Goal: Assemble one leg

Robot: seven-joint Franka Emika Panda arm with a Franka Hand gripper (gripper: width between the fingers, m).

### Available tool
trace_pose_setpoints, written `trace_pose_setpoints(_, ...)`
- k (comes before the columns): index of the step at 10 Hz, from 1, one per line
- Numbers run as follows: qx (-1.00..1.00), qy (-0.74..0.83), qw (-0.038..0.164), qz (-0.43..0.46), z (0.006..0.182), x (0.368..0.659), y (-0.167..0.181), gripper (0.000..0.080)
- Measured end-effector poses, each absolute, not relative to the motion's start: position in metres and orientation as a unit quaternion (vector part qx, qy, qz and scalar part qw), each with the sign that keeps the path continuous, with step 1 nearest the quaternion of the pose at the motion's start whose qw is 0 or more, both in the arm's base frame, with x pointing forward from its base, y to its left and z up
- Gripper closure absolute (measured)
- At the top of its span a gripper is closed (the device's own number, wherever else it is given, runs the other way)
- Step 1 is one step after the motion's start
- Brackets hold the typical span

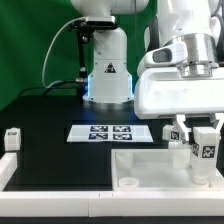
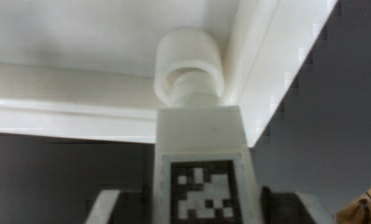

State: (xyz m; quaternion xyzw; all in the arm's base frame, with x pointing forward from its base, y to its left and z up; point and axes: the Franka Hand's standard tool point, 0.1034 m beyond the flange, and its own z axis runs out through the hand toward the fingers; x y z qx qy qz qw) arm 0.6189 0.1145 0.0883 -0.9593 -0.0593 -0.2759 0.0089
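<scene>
Gripper [image 1: 203, 128] pinching one leg [image 1: 205, 150]; in the wrist view the leg [image 2: 203, 165] sits between two fingers [image 2: 107, 206], and the gripper [image 2: 200, 208] is clamped on its lower sides. Leg held upright, one tag on the face toward the exterior view, one tag facing the wrist camera. Its far end carries a rounded peg [image 2: 191, 72]. The peg is at the mouth of a raised round socket in the tabletop [image 2: 93, 85], close by the raised rim at a corner; cannot tell whether it is seated in a hole. Exterior view: one tabletop [image 1: 150, 178], white, rim up, lying flat at the front, the held leg over its corner on the exterior view's right. Just beside the held leg, toward the exterior view's left, a second post [image 1: 173, 138], small and tagged, partly hidden by the gripper body. Well apart, at the exterior view's left edge, a third post [image 1: 13, 138], also tagged, resting near a white bar [image 1: 10, 168] at the edge of the black mat [image 1: 50, 150]. Posts counted: three, one of them in the jaws. One marker board [image 1: 110, 132] flat on the mat between the tabletop and the arm base [image 1: 108, 70], showing four tags. One dark cable [image 1: 65, 50] loops off the base. Green backdrop [image 1: 30, 40] behind.
</scene>
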Motion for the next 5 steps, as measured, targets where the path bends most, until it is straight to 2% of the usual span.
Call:
trace_pose_setpoints(3,-0.959,-0.059,0.007,-0.278,0.0864,0.6184,0.1118,0.0515)
trace_pose_setpoints(5,-0.96,-0.059,0.005,-0.275,0.0776,0.6156,0.1107,0.0515)
